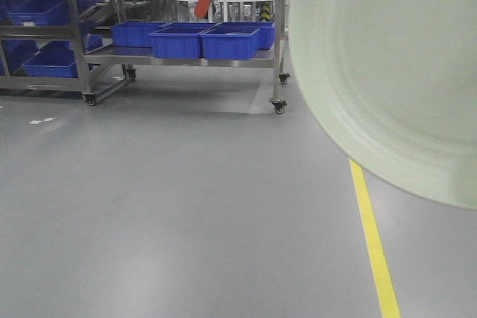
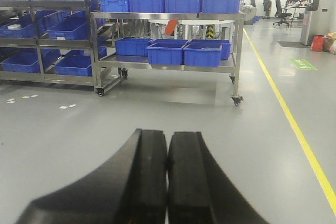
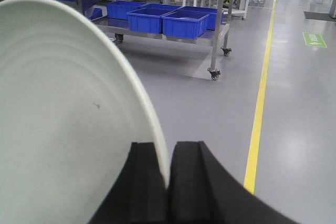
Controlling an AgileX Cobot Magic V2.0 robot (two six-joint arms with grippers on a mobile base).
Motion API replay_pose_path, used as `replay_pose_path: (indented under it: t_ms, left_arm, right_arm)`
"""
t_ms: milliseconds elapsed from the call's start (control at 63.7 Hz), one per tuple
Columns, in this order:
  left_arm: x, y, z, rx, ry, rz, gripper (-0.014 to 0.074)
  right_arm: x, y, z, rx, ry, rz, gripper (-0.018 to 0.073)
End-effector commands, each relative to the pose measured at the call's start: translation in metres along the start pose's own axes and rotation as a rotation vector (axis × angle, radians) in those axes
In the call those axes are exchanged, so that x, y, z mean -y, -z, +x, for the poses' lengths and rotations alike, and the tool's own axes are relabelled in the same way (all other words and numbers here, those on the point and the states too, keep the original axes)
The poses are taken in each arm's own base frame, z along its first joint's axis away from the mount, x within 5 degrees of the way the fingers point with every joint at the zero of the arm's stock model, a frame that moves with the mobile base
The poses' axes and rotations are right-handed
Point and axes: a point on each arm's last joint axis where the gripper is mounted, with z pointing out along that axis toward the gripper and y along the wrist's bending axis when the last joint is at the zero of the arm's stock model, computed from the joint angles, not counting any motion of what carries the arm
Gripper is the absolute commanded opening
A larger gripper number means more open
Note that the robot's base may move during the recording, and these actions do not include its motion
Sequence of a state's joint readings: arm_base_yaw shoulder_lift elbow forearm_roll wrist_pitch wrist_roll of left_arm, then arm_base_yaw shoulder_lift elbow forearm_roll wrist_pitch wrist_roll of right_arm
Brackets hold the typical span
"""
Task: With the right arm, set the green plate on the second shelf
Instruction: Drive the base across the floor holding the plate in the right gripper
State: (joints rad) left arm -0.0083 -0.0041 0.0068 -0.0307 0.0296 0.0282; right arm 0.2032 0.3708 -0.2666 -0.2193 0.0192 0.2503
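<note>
The green plate point(image 1: 387, 72) fills the right of the front view, held up on edge in the air, its concentric ring facing the camera. In the right wrist view the green plate point(image 3: 63, 114) spreads over the left half, and its rim runs down between the two black fingers of my right gripper point(image 3: 168, 148), which is shut on that rim. My left gripper point(image 2: 168, 135) is shut with nothing between its pads, pointing over bare grey floor. The right arm itself is hidden behind the plate in the front view.
A steel shelf cart on castors point(image 1: 277, 50) stands ahead with blue bins point(image 1: 231, 41) on its lower level and more along its top. A second rack of blue bins point(image 1: 45, 27) stands at the left. A yellow floor line point(image 1: 373, 243) runs along the right.
</note>
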Motion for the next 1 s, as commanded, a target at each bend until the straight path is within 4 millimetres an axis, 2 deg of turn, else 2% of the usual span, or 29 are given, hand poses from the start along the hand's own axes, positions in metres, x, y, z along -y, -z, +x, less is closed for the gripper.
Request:
replay_pose_path:
  t_ms: [0,988]
  left_arm:
    - [-0.0002,0.0005,0.0045,0.066,0.005,-0.002,0.0130]
    - [-0.0002,0.0005,0.0045,0.066,0.005,-0.002,0.0130]
  right_arm:
    - [-0.0025,0.0009,-0.0211,0.140,-0.003,-0.025,0.0055]
    - [-0.0025,0.0009,-0.0211,0.140,-0.003,-0.025,0.0055]
